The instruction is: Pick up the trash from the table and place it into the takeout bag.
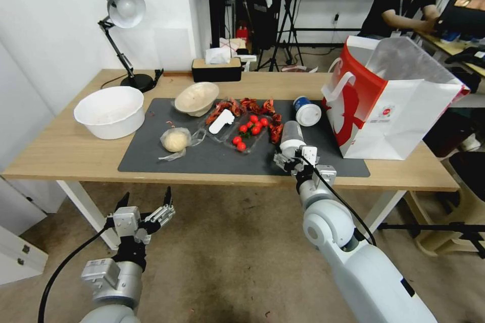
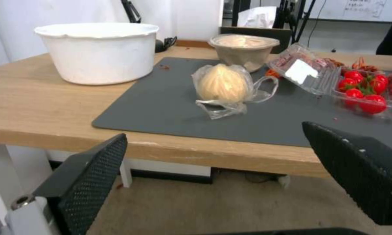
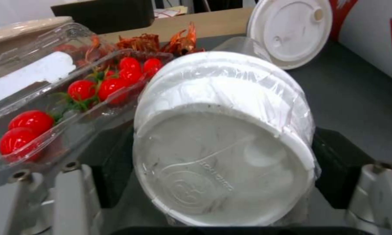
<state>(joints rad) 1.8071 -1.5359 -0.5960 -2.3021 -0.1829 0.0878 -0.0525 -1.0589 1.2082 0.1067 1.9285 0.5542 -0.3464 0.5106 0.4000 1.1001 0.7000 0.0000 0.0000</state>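
Observation:
A clear plastic cup with a white lid (image 1: pixel 291 135) (image 3: pixel 230 98) lies on its side on the dark grey mat (image 1: pixel 202 160). My right gripper (image 1: pixel 292 157) (image 3: pixel 224 163) is closing on its lid end, one black pad (image 3: pixel 113 169) on each side of it. On the mat also lie a blue-white cup (image 1: pixel 307 111) (image 3: pixel 291 29), a beige bowl (image 1: pixel 196 98) (image 2: pixel 243 49) and a clear bag with a pale lump (image 1: pixel 176 140) (image 2: pixel 225 85). The takeout bag (image 1: pixel 389 101) stands open at the right end of the table (image 1: pixel 65 151). My left gripper (image 1: pixel 146 207) (image 2: pixel 222 182) hangs open below the front edge.
A clear clamshell of red tomatoes (image 1: pixel 247 133) (image 3: pixel 74 94) and red crayfish shells (image 1: pixel 252 106) lie mid-mat beside the cup. A large white bowl (image 1: pixel 110 111) (image 2: pixel 98 52), a desk lamp (image 1: pixel 124 15) and a tissue box (image 1: pixel 217 68) stand at the left and back.

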